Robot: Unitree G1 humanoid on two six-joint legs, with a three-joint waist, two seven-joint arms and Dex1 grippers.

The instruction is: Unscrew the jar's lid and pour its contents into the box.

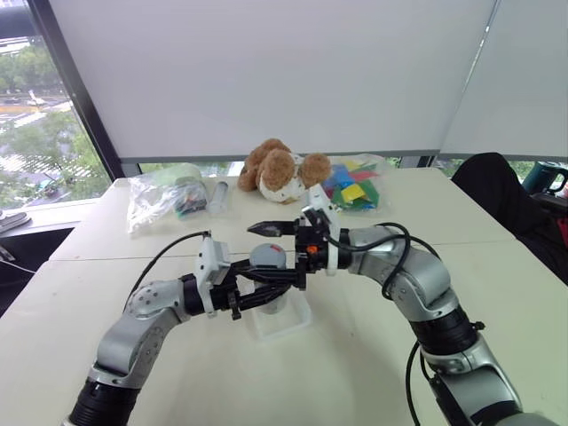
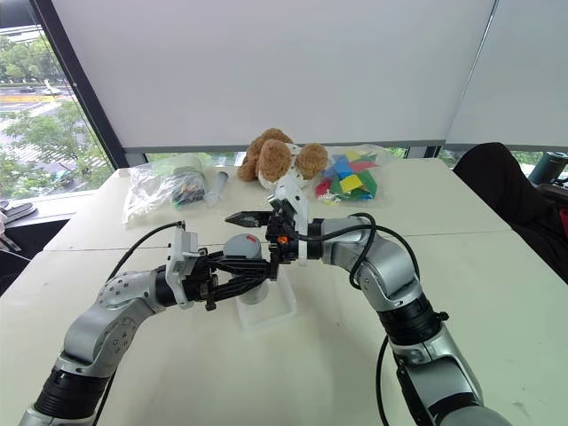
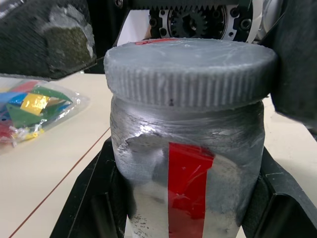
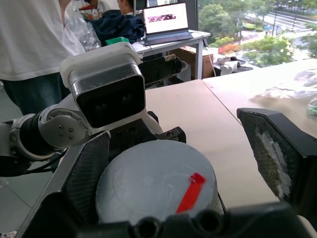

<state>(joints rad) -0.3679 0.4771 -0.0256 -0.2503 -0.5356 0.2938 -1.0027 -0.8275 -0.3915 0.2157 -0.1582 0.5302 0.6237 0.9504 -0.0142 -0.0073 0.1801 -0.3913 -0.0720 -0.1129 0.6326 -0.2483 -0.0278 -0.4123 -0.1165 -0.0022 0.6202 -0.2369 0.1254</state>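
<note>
- The room has tall windows with white roller blinds pulled most of the way down; trees show through the glass at the left edge.
- A pale cream bench fills the foreground, made of sections with thin seams between them.
- One person in a white top stands beyond the bench in the right wrist view, with one open laptop on a desk behind.
- One dark chair back sits at the far right side of the bench.
- One brown and white plush dog lies at the far edge, in the middle.
- Two clear plastic bags: one to the left of the plush, one with coloured pieces to its right.
- One clear box lies on the bench under the jar.
- One silvery jar with a red stripe is clamped upright by the left pincer over the box.
- One grey ribbed lid is on the jar.
- The right pincer is spread wide, a finger on either side of the lid, apart from it.
</note>
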